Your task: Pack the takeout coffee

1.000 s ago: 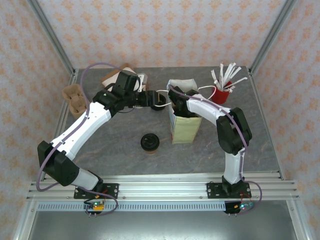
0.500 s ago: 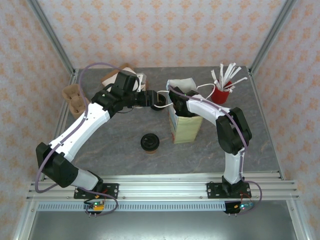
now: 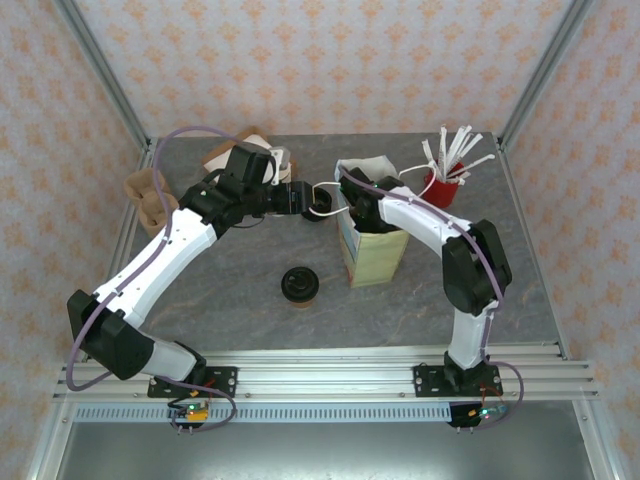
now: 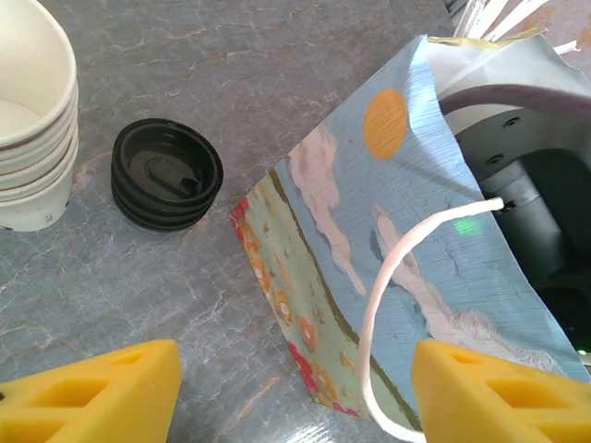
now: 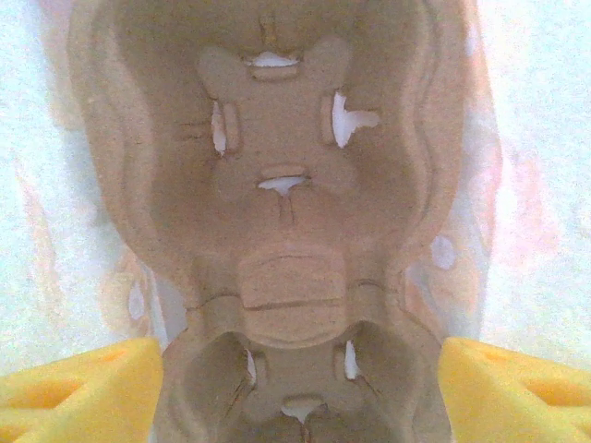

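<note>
Our left gripper (image 4: 294, 388), jaws spread around the handle (image 4: 367, 323) of the bag (image 4: 434, 185), hangs just beyond the coffee (image 3: 299, 285). The coffee stands upright on the table (image 3: 240, 320), left of the bag. Our right gripper (image 5: 300, 388) gapes inside it, over the tray (image 5: 277, 185). The left looks better placed.

Overhead view: bright, even, diffuse light; faint soft shadows on table (image 3: 250, 320). Left wrist view: sharp centre, lower corners blurred. Right wrist view: washed-out, hazy left and right edges, possibly backlit.
</note>
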`<move>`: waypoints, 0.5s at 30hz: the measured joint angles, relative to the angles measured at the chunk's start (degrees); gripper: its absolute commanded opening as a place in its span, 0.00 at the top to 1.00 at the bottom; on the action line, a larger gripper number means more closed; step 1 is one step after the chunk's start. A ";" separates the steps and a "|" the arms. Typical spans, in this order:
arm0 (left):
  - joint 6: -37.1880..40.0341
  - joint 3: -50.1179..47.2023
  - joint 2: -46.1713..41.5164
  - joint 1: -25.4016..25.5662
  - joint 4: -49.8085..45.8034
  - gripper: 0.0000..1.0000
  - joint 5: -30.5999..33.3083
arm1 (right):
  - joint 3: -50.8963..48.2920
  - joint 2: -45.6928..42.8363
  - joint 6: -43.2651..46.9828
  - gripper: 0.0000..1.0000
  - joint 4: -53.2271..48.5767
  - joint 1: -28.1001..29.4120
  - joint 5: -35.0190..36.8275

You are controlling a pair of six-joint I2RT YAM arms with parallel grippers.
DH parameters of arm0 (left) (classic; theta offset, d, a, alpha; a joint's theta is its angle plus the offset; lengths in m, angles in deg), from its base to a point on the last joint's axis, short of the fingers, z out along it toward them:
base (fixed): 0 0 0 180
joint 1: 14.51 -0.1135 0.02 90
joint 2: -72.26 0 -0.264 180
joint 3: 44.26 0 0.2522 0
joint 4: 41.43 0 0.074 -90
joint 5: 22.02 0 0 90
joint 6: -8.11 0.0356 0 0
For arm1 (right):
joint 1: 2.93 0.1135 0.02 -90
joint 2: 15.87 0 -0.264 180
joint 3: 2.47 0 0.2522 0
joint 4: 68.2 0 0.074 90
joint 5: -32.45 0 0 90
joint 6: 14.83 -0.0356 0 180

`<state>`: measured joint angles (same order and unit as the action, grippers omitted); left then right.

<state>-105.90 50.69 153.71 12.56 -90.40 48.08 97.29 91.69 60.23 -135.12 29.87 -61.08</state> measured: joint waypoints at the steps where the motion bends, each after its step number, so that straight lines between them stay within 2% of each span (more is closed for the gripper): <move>1: 0.00 -0.04 0.00 0.00 0.00 0.33 0.04 | 0.17 -0.11 0.02 0.21 -0.04 0.00 0.13; 15: 0.02 -0.79 -0.83 0.00 -0.09 0.33 0.90 | 4.42 -3.63 0.63 0.20 -3.63 0.00 2.19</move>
<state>-105.87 49.91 152.88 12.56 -90.48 48.98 101.71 88.07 60.87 -138.75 29.87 -58.89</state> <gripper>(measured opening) 0.675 0.797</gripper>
